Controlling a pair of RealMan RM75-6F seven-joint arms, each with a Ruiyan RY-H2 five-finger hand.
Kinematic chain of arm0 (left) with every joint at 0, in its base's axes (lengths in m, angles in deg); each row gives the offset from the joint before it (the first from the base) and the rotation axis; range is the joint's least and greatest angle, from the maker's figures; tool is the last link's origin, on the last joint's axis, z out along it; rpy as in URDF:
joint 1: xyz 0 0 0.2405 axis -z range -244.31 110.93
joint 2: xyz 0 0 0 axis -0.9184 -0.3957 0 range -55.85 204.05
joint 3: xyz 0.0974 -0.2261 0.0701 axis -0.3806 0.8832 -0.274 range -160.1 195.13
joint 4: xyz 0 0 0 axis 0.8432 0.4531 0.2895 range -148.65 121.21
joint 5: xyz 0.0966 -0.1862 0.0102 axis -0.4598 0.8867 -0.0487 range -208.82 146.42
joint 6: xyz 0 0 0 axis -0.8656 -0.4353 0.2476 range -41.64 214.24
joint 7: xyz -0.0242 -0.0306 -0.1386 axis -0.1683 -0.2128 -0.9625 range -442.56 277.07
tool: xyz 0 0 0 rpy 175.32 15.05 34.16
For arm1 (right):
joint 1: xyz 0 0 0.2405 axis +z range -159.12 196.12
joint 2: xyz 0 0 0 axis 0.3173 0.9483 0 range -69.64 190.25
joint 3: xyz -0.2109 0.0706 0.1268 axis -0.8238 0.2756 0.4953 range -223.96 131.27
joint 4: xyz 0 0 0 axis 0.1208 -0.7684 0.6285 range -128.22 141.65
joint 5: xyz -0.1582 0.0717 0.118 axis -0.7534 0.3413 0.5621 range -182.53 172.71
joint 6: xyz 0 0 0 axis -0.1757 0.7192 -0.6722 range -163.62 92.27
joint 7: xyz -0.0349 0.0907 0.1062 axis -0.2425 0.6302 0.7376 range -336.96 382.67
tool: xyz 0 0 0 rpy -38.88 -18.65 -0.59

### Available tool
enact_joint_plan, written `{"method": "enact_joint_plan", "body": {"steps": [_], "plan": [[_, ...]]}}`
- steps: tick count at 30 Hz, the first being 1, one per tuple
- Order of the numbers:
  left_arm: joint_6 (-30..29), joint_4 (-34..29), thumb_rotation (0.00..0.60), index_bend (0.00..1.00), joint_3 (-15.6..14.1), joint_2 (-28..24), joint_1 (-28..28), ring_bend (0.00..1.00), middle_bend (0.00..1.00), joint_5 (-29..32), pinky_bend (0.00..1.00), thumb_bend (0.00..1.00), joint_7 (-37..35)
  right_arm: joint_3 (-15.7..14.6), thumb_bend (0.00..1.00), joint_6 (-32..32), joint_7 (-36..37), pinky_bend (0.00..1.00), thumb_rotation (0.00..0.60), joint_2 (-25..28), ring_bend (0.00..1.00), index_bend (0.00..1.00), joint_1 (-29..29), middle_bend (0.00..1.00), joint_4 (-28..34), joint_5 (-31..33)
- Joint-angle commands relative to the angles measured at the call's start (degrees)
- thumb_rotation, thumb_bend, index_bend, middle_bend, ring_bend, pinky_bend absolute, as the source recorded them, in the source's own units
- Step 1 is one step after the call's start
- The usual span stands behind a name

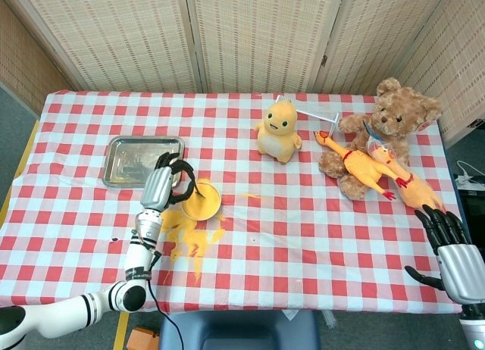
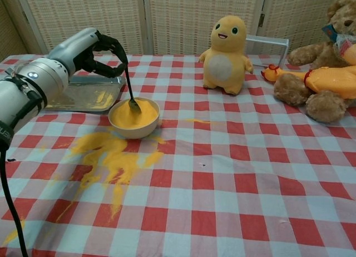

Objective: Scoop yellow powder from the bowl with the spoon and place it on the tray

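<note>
Our left hand (image 2: 92, 48) holds the spoon (image 2: 129, 85) by its dark handle, the fingers curled around the top of it. The spoon hangs nearly upright, and its scoop sits at the far side of the bowl (image 2: 134, 117), at the surface of the yellow powder (image 2: 133, 114) or just above it; we cannot tell which one. The bowl is cream-coloured and filled with the powder almost to the rim. It stands on the desk (image 2: 233, 173), which is covered with a red and white checked cloth.

Just behind the bowl, on the left, we see the metal tray (image 2: 83, 94) lying flat, with some yellow traces on its bottom. In front of the bowl a big spill of yellow powder (image 2: 111, 159) spreads over the cloth toward the near edge.

Our right hand (image 1: 451, 251) is well apart from all this, at the near right corner of the desk in the head view. It holds nothing and its fingers are spread.

Farther back stands a yellow plush toy (image 2: 225, 47). To the right of it lie a brown teddy bear (image 1: 383, 130) and a rubber chicken (image 1: 371, 164) across the bear.
</note>
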Motion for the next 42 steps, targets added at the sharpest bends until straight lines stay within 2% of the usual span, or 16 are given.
{"method": "enact_joint_plan", "body": {"steps": [1, 9, 17, 24, 30, 36, 42], "plan": [[-0.61, -1.07, 0.6, 0.87, -0.01, -0.42, -0.15, 0.11, 0.38, -0.61, 0.04, 0.76, -0.26, 0.01, 0.0, -0.06, -0.05, 0.0, 0.6, -0.02, 0.0, 0.0, 0.02, 0.0, 0.04, 0.04], [-1.9, -7.22, 0.6, 0.87, -1.08, -3.07, -1.62, 0.11, 0.38, -0.54, 0.04, 0.76, 1.55, -0.16, 0.0, -0.2, -0.18, 0.0, 0.6, -0.12, 0.0, 0.0, 0.13, 0.0, 0.09, -0.38], [0.01, -14.91, 0.6, 0.87, -1.13, -7.09, -2.91, 0.11, 0.38, 4.81, 0.04, 0.77, 3.46, -0.67, 0.0, -0.52, -0.16, 0.0, 0.6, -0.19, 0.0, 0.0, 0.31, 0.0, 0.22, -1.3], [0.54, -16.9, 0.6, 0.87, -1.16, -8.75, -3.06, 0.11, 0.38, 8.41, 0.04, 0.77, 5.14, -1.01, 0.0, 0.53, 0.43, 0.0, 0.6, 0.14, 0.0, 0.0, -0.07, 0.0, 0.2, -2.37], [-0.4, -16.97, 0.6, 0.87, -1.22, -8.82, -3.24, 0.11, 0.38, 7.58, 0.04, 0.77, 4.09, -1.05, 0.0, 0.91, 0.7, 0.0, 0.6, 0.26, 0.0, 0.0, -0.21, 0.0, 0.23, -2.57], [-0.53, -17.21, 0.6, 0.87, -1.07, -9.45, -3.65, 0.11, 0.38, 4.94, 0.04, 0.77, 0.71, -0.94, 0.0, 0.59, 0.4, 0.0, 0.6, 0.12, 0.0, 0.0, -0.11, 0.0, 0.21, -2.17], [0.59, -13.05, 0.6, 0.87, 1.47, -10.8, -4.59, 0.11, 0.38, 1.07, 0.04, 0.76, -10.43, -0.6, 0.0, 0.55, -0.02, 0.0, 0.6, -0.46, 0.0, 0.0, 0.07, 0.0, -0.2, -1.93]]}}
